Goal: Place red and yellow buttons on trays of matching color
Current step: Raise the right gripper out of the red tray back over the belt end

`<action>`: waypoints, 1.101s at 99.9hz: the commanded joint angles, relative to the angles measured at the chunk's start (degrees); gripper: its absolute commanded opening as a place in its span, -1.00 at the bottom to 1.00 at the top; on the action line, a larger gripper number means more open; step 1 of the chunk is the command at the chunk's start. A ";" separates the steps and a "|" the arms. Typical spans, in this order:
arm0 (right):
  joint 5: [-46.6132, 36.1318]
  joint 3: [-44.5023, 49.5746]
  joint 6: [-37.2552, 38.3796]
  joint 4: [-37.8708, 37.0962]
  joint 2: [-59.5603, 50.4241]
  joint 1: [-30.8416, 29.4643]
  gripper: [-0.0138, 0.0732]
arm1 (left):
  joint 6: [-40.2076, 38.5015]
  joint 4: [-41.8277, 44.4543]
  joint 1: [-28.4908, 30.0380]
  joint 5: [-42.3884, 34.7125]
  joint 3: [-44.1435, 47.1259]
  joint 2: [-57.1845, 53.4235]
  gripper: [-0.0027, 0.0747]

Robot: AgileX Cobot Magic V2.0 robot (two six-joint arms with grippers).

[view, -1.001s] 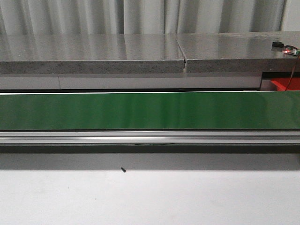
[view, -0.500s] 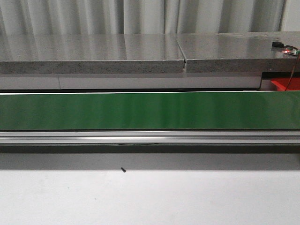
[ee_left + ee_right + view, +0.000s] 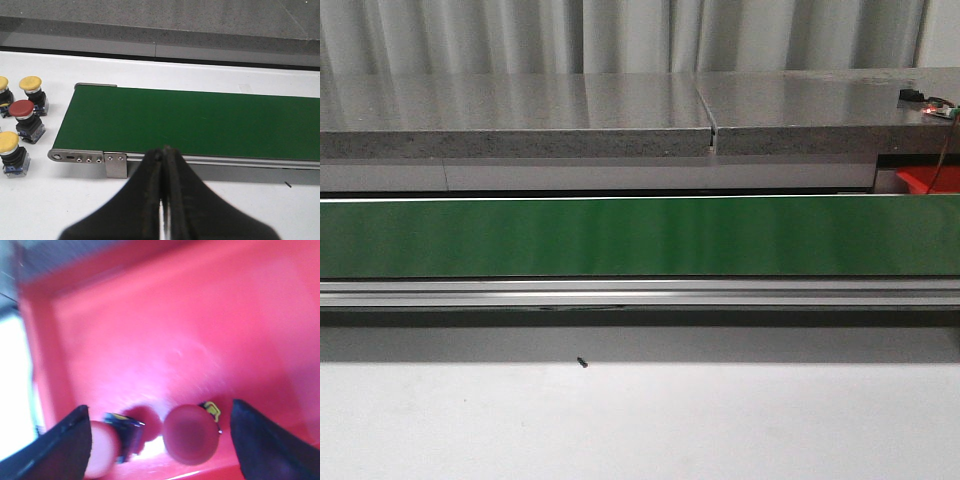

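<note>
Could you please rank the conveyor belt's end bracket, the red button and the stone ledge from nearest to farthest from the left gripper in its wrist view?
1. End bracket, just beyond the left gripper.
2. Red button, off to the side among yellow ones.
3. Stone ledge, past the belt.

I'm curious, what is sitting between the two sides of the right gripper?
In the right wrist view, a red button sits on the red tray inside the open right gripper.
</note>
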 commanded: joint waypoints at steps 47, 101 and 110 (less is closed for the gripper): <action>-7.88 7.01 -4.38 2.47 -29.41 17.20 0.63 | -0.08 -0.35 -0.47 -4.11 -1.26 0.63 -0.98; -12.92 45.69 -7.13 2.40 -66.39 24.69 0.63 | -0.08 -0.35 -0.47 -4.11 -1.26 0.63 -0.98; -12.90 50.87 -7.13 2.36 -73.59 24.69 0.63 | -0.08 -0.35 -0.47 -4.11 -1.26 0.63 -0.98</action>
